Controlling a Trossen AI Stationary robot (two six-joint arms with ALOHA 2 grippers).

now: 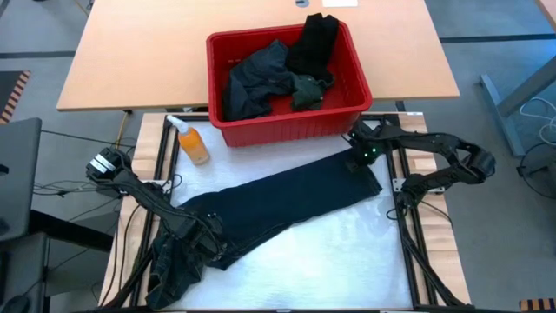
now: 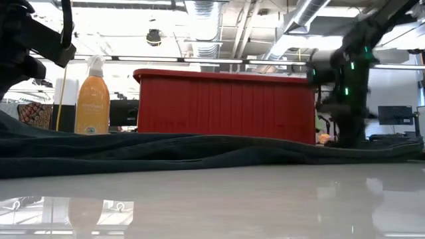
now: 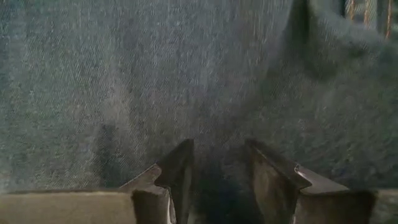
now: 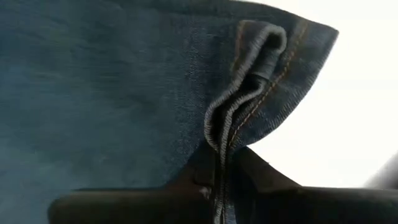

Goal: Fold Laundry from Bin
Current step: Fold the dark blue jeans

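Dark navy jeans [image 1: 278, 204] lie spread slantwise on the white table top, from near left to far right. My left gripper [image 1: 195, 236] stands over their bunched near-left end, part open. My right gripper [image 1: 360, 156] is at their far-right leg end, shut on the hem. The red bin [image 1: 287, 129] stands behind the jeans at the far middle, and more dark laundry [image 1: 269, 78] lies heaped inside it. In the low view the jeans [image 2: 166, 153] lie low across the table in front of the bin [image 2: 226, 106]. My left gripper has nothing gripped between its two parted fingers, over the jeans' near-left end. The fingers come from above, pointing down. The cloth around them spreads out slack. My right gripper pinches the stitched hem [image 4: 233, 134] at the jeans' far-right leg end between its two fingers. Several layers are folded together there, edge up. The fingers come from above, slanting slightly. The rest of the leg trails off toward the near left.
An orange bottle [image 1: 193, 143] stands upright left of the bin, just beyond the jeans. A tan table [image 1: 130, 52] lies behind the bin. Bare white table top [image 1: 347, 252] shows at the near right. Metal frame rails [image 1: 408, 235] run along the sides.
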